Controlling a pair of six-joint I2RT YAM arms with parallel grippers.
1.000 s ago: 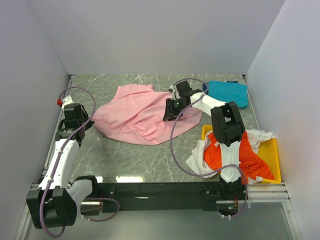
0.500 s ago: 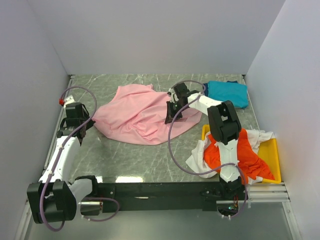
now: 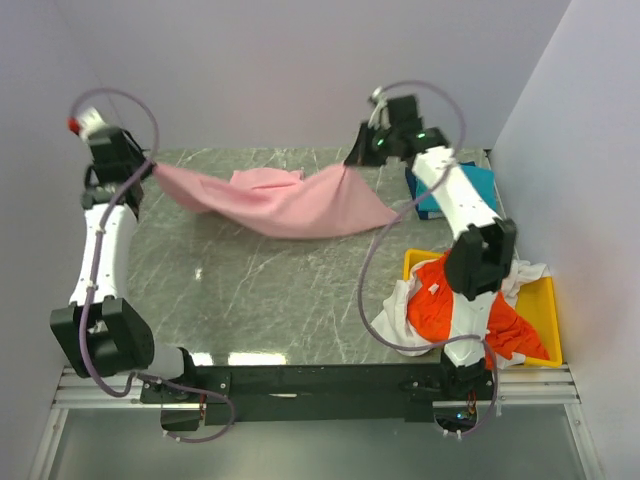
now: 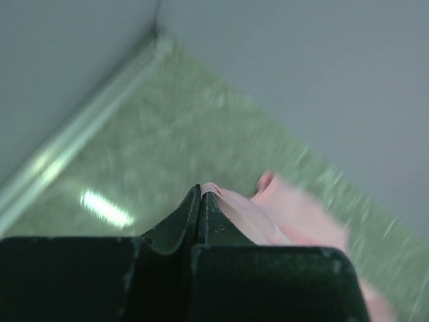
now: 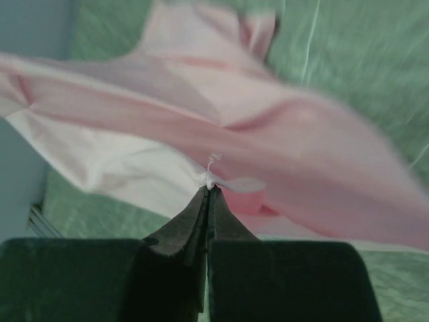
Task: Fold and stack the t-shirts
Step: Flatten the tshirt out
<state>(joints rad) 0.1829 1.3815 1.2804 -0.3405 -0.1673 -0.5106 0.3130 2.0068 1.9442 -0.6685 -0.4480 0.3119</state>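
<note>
Two grippers stretch the light pink t-shirt [image 3: 300,205] between them above the counter [image 3: 250,290] — the left gripper [image 3: 150,168] pinches its left end near the back-left corner, the right gripper [image 3: 357,160] is pressed shut on its right edge by the back wall. Its middle sags low. The teal-blue t-shirt [image 3: 475,185] lies back-right — the orange-red t-shirt [image 3: 440,310] and the white t-shirt [image 3: 395,318] are heaped on the yellow tray [image 3: 543,300].
</note>
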